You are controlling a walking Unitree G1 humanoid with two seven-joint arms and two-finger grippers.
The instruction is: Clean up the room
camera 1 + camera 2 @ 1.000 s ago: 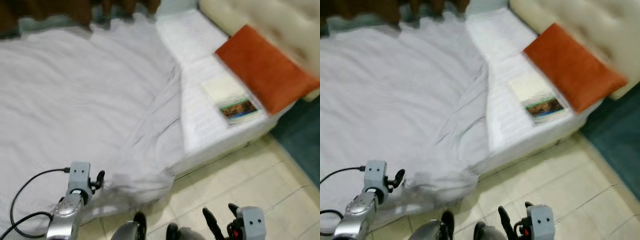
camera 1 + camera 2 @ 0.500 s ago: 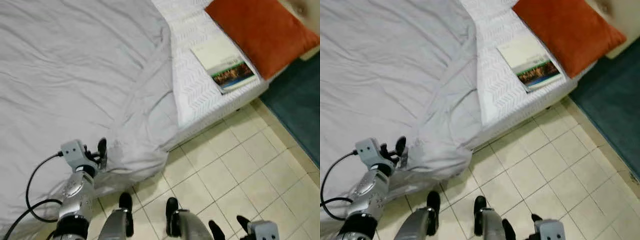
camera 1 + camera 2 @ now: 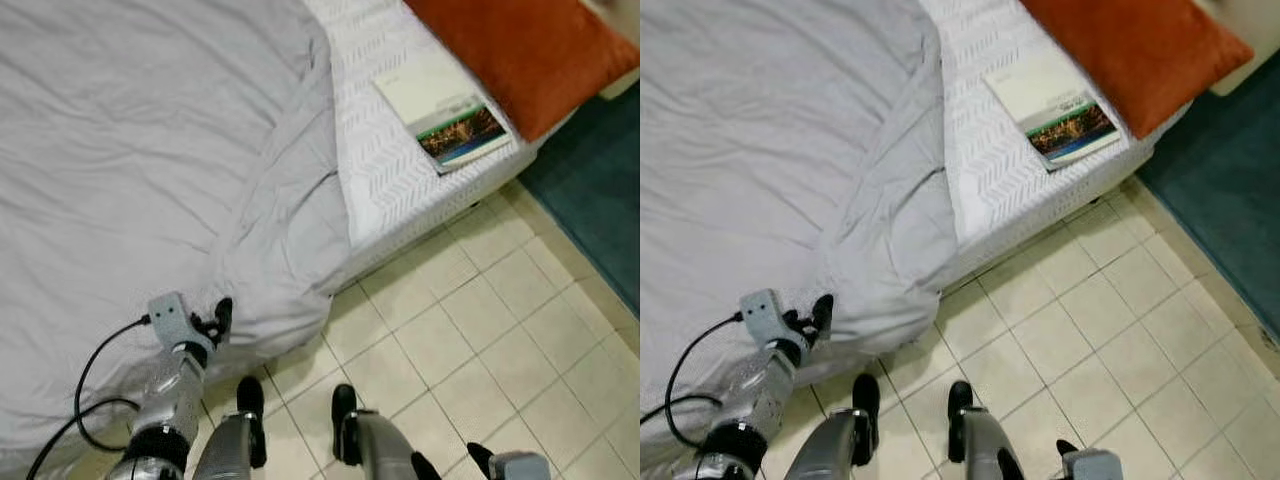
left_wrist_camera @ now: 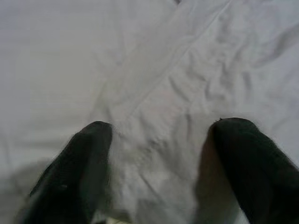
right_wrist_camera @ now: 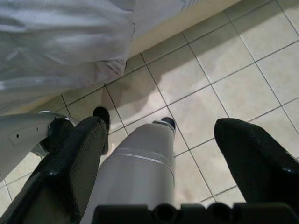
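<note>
A rumpled grey sheet [image 3: 150, 150] covers most of the bed, and its corner hangs over the bed's edge toward the floor. My left gripper [image 3: 218, 316] is at that hanging fold. In the left wrist view the gripper [image 4: 161, 128] is open, with wrinkled sheet [image 4: 159, 70] lying between and beyond its fingers. A book [image 3: 440, 110] lies on the bare white mattress [image 3: 385, 175] beside an orange pillow [image 3: 520, 45]. My right gripper [image 5: 161, 126] is open, high above the tiled floor [image 5: 233, 60] and my own leg.
A teal rug [image 3: 600, 200] lies on the floor to the right of the bed. Beige tiles [image 3: 470, 320] stretch from the bed's corner to the rug. My two feet [image 3: 295, 410] stand close to the bed's edge.
The camera has swung down and nearer to the bed's corner. My left gripper stays at the sheet's hanging fold. The right gripper is still near the picture's bottom edge.
</note>
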